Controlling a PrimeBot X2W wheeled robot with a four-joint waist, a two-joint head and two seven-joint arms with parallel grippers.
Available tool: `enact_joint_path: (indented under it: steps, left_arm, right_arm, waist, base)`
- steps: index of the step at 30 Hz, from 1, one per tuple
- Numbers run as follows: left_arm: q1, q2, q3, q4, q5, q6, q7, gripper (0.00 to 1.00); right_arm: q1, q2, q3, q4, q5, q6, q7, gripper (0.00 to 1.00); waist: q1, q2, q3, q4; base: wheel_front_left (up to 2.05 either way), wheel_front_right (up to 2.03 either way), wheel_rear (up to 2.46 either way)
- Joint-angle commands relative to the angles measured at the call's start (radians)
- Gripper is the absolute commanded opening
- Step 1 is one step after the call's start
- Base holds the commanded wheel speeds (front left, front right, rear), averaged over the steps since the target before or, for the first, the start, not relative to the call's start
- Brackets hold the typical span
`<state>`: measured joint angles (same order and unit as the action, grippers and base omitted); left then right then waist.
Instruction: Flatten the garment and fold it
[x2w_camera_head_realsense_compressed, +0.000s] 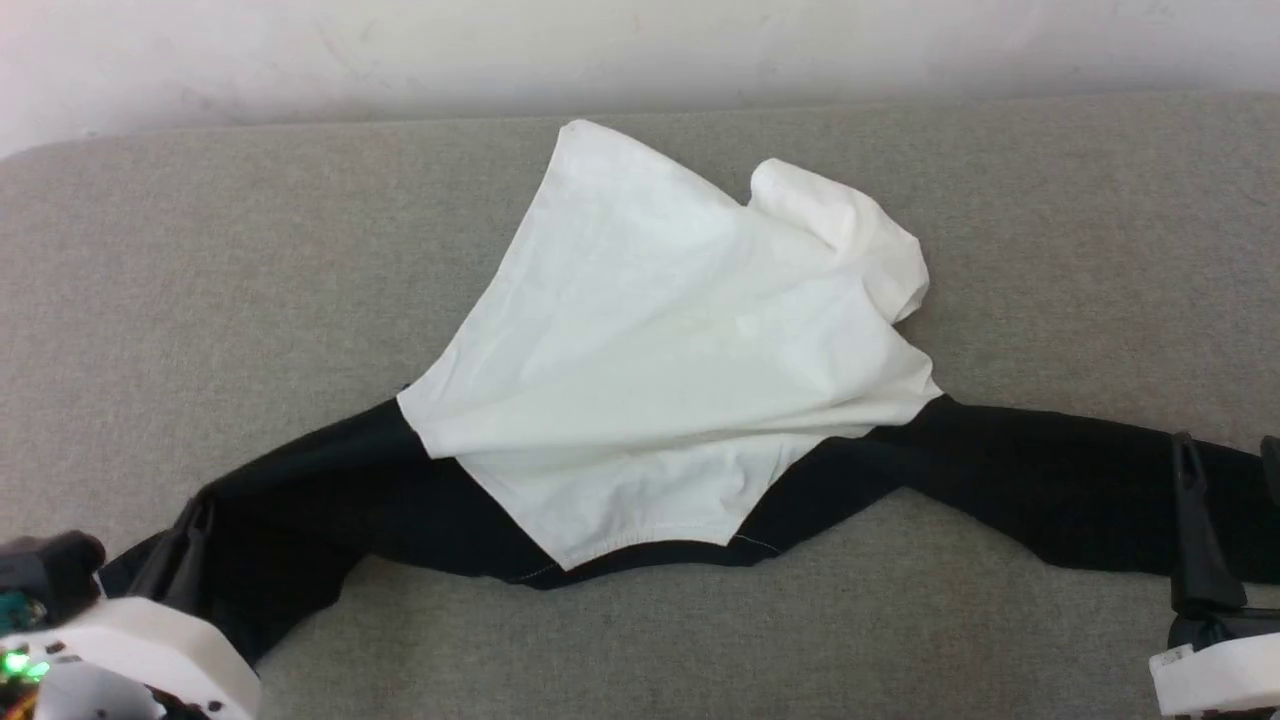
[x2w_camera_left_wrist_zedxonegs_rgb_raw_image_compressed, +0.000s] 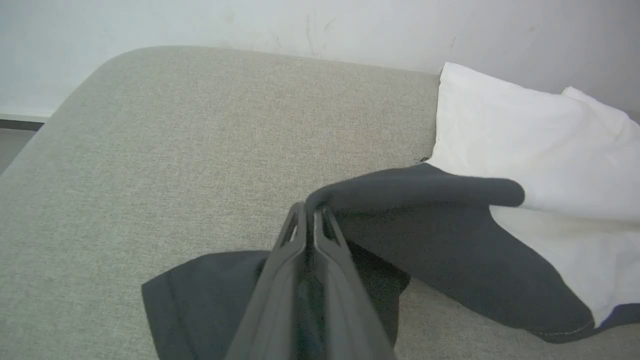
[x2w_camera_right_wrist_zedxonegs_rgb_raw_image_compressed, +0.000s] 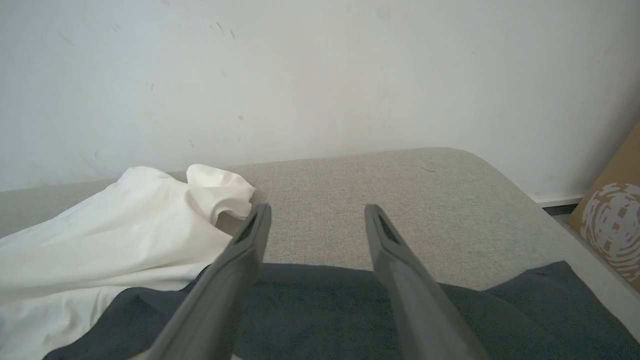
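Left wrist view shows the left end effector pressed together on a fold of the black left-hand sleeve. The right end effector hangs spread over the right-hand sleeve, gripping nothing. The T-shirt lies crumpled on the grey upholstered surface, its white body bunched toward the wall. To flatten it well, the right should pinch its sleeve, then both should draw outward evenly. Head view lays out the whole twisted body, where the wrist views give the grips up close.
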<state>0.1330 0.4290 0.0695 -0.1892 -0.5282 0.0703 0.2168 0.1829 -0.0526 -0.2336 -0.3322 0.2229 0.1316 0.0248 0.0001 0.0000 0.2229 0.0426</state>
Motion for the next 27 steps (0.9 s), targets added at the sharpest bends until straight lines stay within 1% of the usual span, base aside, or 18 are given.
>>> enact_joint_path:
  steps: [1,2,4,8,12,14,16,18,21,24,27]
  left_arm:
    - [-0.007,-0.015,-0.003,0.017,0.002,-0.006,-0.022,0.54]
    - [-0.014,-0.03,-0.011,0.033,0.002,-0.008,-0.042,1.0]
    - [-0.037,-0.071,-0.017,0.048,-0.012,-0.007,-0.09,1.0]
    - [-0.072,-0.123,-0.028,0.039,-0.008,-0.006,-0.184,1.0]
    - [-0.089,-0.156,-0.014,-0.03,0.013,-0.003,-0.31,1.0]
    - [-0.09,-0.17,-0.011,-0.075,0.037,-0.008,-0.392,1.0]
    - [-0.08,-0.188,-0.003,-0.114,0.074,0.0,-0.446,1.0]
    - [-0.061,-0.206,-0.003,-0.155,0.126,0.004,-0.469,1.0]
    - [-0.022,-0.258,-0.013,-0.202,0.192,0.012,-0.477,1.0]
    - [0.016,-0.297,-0.028,-0.214,0.24,-0.004,-0.478,1.0]
    - [0.037,-0.321,-0.048,-0.215,0.27,-0.017,-0.478,1.0]
  right_arm:
    - [-0.019,0.002,0.001,0.002,0.001,-0.001,-0.002,1.0]
    - [-0.02,0.002,0.001,0.002,-0.002,-0.001,0.0,1.0]
    - [-0.022,0.002,-0.001,0.001,-0.005,-0.001,0.004,1.0]
    - [-0.021,0.002,-0.005,-0.001,-0.009,-0.001,0.014,1.0]
    - [-0.02,0.002,-0.001,-0.001,-0.008,-0.001,0.018,1.0]
    - [-0.019,0.002,0.002,0.001,-0.006,-0.001,0.017,1.0]
    - [-0.017,0.002,0.003,0.003,-0.005,-0.001,0.016,1.0]
    - [-0.013,0.002,0.004,0.005,-0.004,-0.001,0.014,1.0]
    - [-0.007,0.002,0.003,0.009,-0.001,-0.001,0.011,1.0]
    - [-0.003,0.002,0.004,0.01,-0.001,-0.001,0.011,1.0]
    - [-0.005,0.002,0.01,0.005,-0.021,-0.001,0.034,1.0]
  waist:
    - [-0.0001,0.0,0.003,0.004]
    - [-0.0001,0.0,0.003,0.006]
    - [-0.0001,0.0,0.003,0.011]
    - [-0.0001,0.0,-0.007,0.023]
    - [-0.0001,0.0,-0.018,0.031]
    - [-0.0001,0.0,-0.021,0.033]
    - [-0.0001,0.0,-0.025,0.035]
    - [-0.0001,0.0,-0.029,0.035]
    - [-0.0001,0.0,-0.035,0.038]
    - [-0.0001,0.0,-0.038,0.044]
    - [-0.0001,0.0,-0.038,0.054]
  base:
    - [0.0,0.0,0.0]
    - [0.0,0.0,0.0]
    - [0.0,0.0,0.0]
    - [0.0,0.0,0.0]
    - [0.0,0.0,0.0]
    - [0.0,0.0,0.0]
    - [0.0,0.0,0.0]
    - [0.0,0.0,0.0]
    - [0.0,0.0,0.0]
    - [0.0,0.0,0.0]
    - [0.0,0.0,0.0]
